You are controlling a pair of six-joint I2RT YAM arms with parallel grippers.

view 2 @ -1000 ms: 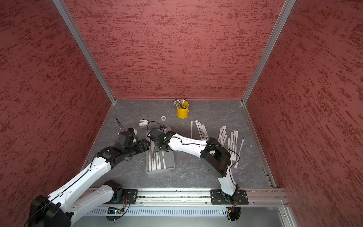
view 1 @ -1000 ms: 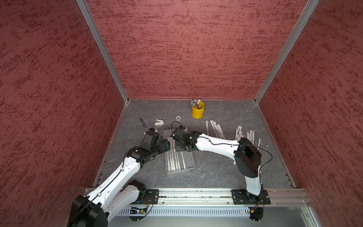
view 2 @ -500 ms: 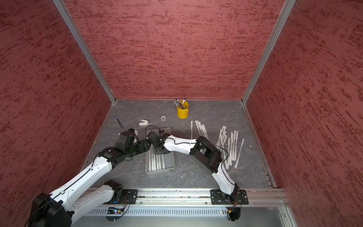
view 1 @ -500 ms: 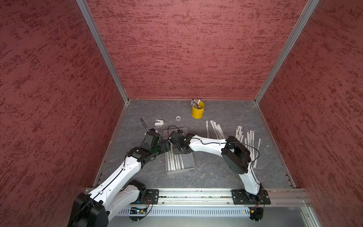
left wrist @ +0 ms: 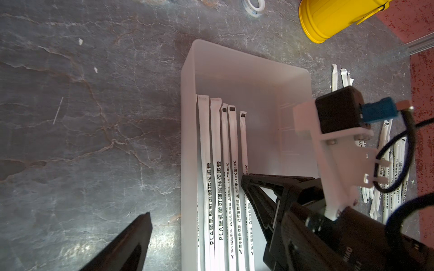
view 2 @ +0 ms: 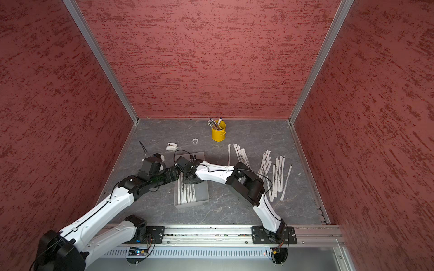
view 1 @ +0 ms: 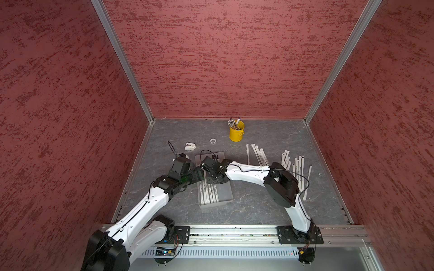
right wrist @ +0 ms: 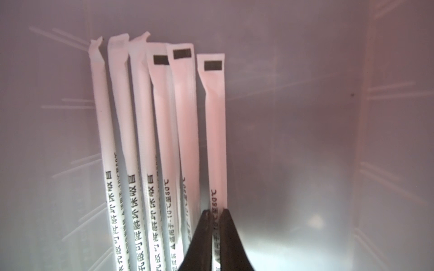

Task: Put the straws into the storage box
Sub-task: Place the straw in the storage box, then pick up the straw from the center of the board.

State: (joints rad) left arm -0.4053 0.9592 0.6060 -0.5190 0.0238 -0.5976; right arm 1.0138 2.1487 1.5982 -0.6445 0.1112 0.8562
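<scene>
The storage box (view 1: 226, 194) (view 2: 202, 192) lies mid-table, with several straws (view 1: 209, 193) (left wrist: 225, 164) in a row along its left wall. My right gripper (view 1: 212, 178) (right wrist: 216, 211) is low inside the box. Its fingers (right wrist: 204, 234) stand a narrow slit apart, on the row's outermost straw (right wrist: 215, 140), which lies on the box floor. My left gripper (view 1: 199, 174) (left wrist: 211, 246) is open astride the box's left wall. One of its fingers (left wrist: 131, 241) is outside the box; the other is in front of the right gripper. More straws (view 1: 296, 169) (view 2: 277, 178) lie loose at the right.
A yellow cup (view 1: 236, 132) (left wrist: 328, 21) of pens stands at the back. A tape ring (view 1: 213, 141) and a small white clip (view 1: 190, 146) lie behind the box. The right arm's elbow (view 1: 281, 185) hangs beside the loose straws. Red walls close in three sides.
The right gripper has come down into the box with its straw, and its elbow has swung left. The left arm has stayed put.
</scene>
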